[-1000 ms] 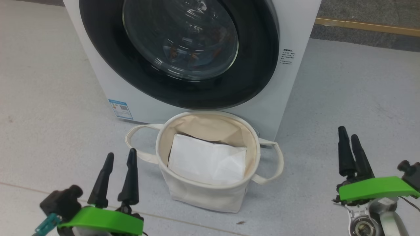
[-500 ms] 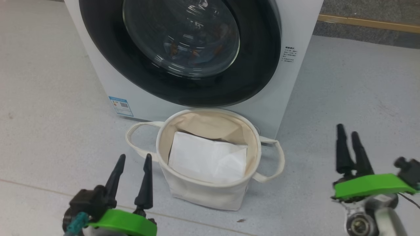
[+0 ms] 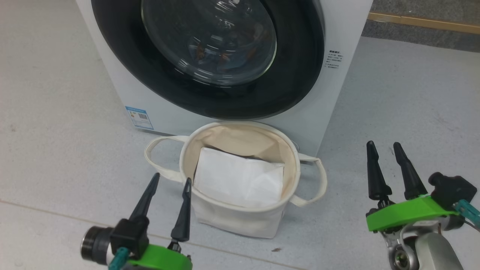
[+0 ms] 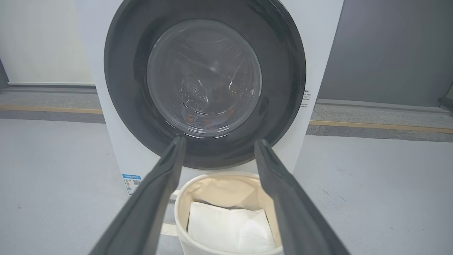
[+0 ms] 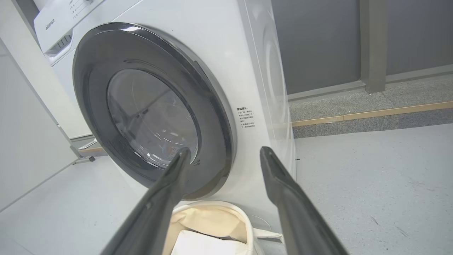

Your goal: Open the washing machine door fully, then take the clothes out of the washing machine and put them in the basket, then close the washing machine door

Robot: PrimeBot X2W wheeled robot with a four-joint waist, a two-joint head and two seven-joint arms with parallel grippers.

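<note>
Clearly shut: large round glossy black-rimmed glass washing machine door (image 3: 208,41), far centre on white front-loading washing machine (image 3: 341,30). Rigid, probably slick; hook rim edge, not glass. Left gripper (image 3: 172,177) and right gripper (image 3: 383,143) near, spread wide, empty, flanking round cream canvas basket (image 3: 240,221).

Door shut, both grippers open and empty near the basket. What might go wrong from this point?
1. The basket stands right against the washing machine, just below the washing machine door; an arm reaching for the door may knock or tip it.
2. The left gripper hangs open close to the basket's near loop handle and could snag it when lifting.
3. The door's rim is glossy and curved, so a grip there may slip while pulling.
</note>
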